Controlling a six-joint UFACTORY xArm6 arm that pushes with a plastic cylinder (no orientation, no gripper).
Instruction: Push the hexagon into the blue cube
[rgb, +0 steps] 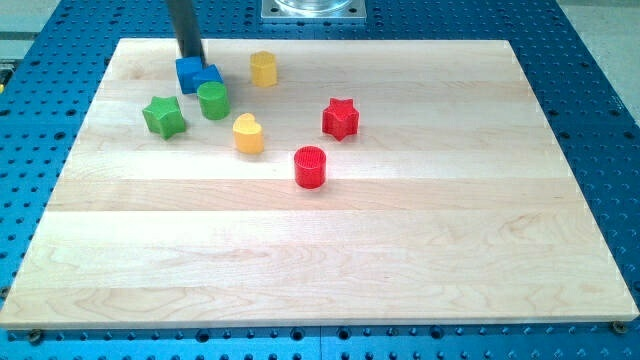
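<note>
The blue cube (196, 74) sits near the view's top left of the wooden board. My rod comes down from the view's top, and my tip (191, 58) stands at the cube's upper edge, touching or nearly touching it. A yellow block (264, 69) that looks like the hexagon lies to the cube's right, apart from it. A green round block (213, 101) sits just below the cube, touching or nearly so.
A green star (164, 116) lies at the left. A yellow heart-like block (248, 133), a red star (340, 118) and a red cylinder (311, 166) lie toward the middle. The board (330, 260) rests on a blue perforated table.
</note>
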